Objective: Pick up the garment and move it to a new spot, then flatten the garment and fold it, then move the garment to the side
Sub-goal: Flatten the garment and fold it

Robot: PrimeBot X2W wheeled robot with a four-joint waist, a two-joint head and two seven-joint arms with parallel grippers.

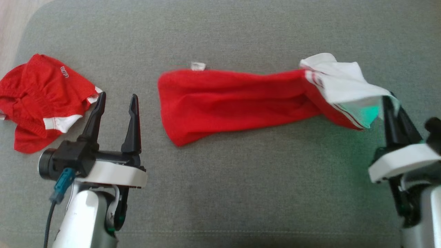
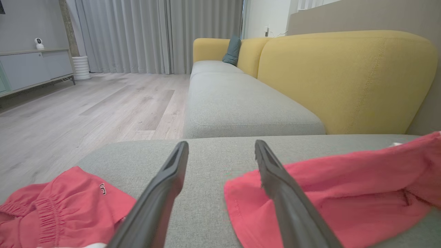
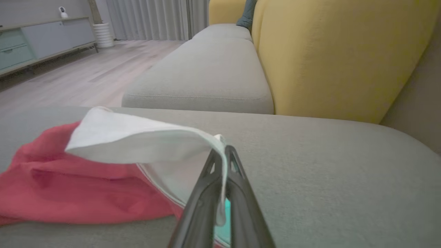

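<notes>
Pale wood flooring [image 2: 86,110] and grey curtains [image 2: 137,34] lie beyond a yellow-backed sofa [image 2: 344,79], and the work sits on a broad grey woven seat cushion [image 1: 220,193] in front of the robot. On it the long red knit garment with a white end [image 1: 234,103] lies stretched crosswise. Its long axis runs left to right, with the red end toward the middle and the white end at the robot's right. That white end is raised clear of the cushion, pinched between the closed fingers of the right gripper [image 1: 388,103]. Any carry or pull would, I think, run along that axis with the cloth trailing leftward. The left gripper [image 1: 118,97] stands spread wide and empty, just left of the garment's red end, near but not touching it. Farther left, a crumpled red mesh piece with white trim [image 1: 38,100] sits apart.
</notes>
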